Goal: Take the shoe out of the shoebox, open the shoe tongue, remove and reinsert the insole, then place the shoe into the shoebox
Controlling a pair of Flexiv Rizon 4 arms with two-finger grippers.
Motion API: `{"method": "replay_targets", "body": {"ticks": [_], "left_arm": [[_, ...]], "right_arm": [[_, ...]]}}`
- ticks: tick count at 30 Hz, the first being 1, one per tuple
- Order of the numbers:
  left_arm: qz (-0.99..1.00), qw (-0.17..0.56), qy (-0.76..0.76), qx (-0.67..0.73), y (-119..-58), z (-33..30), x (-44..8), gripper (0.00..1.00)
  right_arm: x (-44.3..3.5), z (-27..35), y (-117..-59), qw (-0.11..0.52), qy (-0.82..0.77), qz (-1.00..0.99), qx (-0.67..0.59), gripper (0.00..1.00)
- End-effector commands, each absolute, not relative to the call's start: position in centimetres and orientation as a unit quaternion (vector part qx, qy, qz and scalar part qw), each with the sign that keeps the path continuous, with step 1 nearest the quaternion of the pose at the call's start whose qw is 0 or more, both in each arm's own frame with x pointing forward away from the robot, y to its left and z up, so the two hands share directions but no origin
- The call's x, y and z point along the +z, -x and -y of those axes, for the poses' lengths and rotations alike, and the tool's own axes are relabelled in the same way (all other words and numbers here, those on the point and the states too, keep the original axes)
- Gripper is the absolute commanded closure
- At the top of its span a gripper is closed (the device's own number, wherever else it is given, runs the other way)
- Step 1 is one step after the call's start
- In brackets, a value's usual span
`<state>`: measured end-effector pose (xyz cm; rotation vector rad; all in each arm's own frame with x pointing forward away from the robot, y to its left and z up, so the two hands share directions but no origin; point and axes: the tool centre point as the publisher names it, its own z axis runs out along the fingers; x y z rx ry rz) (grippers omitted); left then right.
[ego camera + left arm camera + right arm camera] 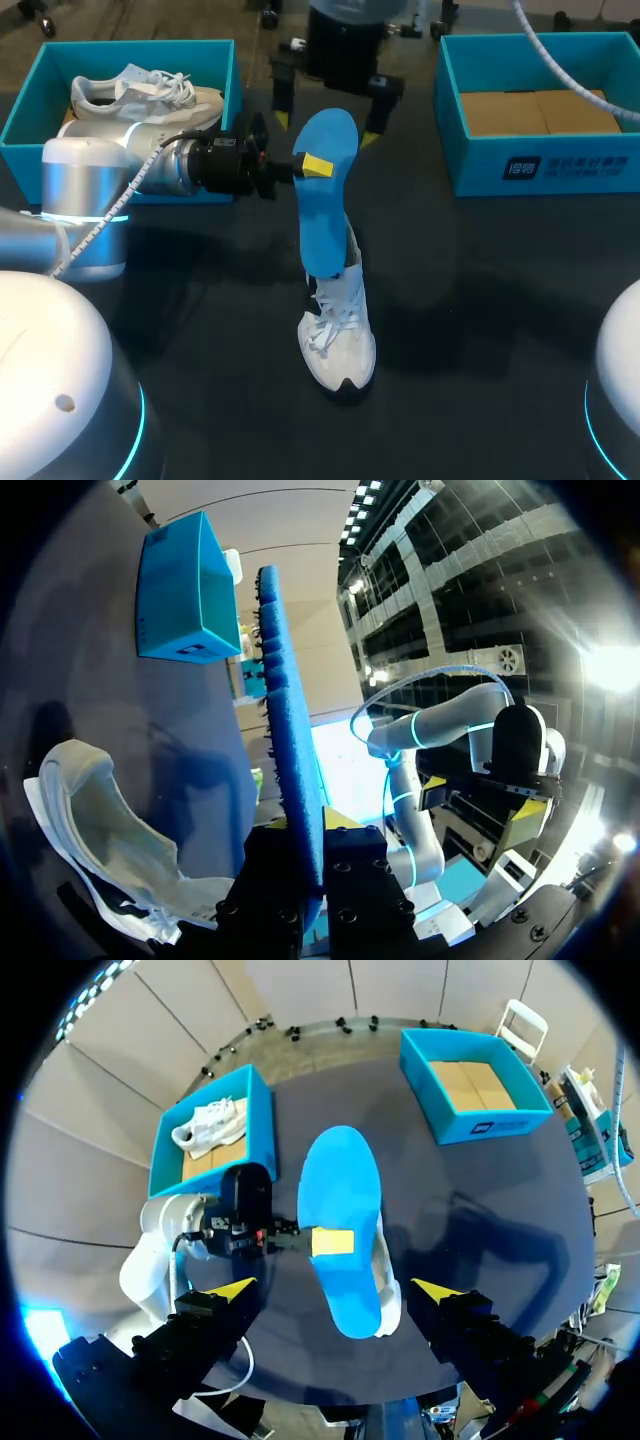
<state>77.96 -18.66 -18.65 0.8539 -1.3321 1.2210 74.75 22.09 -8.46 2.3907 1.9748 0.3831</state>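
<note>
Left gripper [308, 168]: fingers pressed on the blue insole [325, 220] from both sides, pinching its edge.
Right gripper [327, 127]: fingers spread wide, one on each side of the insole's far end, holding nothing.
Insole: held about level, wholly out of the shoe [338, 345] and above it, its long way running from far to near.
Shoe: white, mid table [500, 300], toe pointing near.
Left shoebox [140, 47]: far left, with another white shoe [140, 92] in it.
Right shoebox [540, 170]: far right, brown card inside.
</note>
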Motion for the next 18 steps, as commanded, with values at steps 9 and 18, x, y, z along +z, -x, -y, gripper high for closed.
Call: {"method": "replay_targets", "body": {"ticks": [9,18], "left_arm": [[0.561,0.54,-0.36,0.514,-77.9,18.7,-18.7,1.0],[0.561,0.54,-0.36,0.514,-77.9,18.7,-18.7,1.0]], "right_arm": [[-8.8,-19.5,-74.0,-0.097,-0.728,-0.632,0.247,0.0],[-8.9,-17.8,-73.6,-0.145,-0.705,-0.63,0.292,0.0]]}}
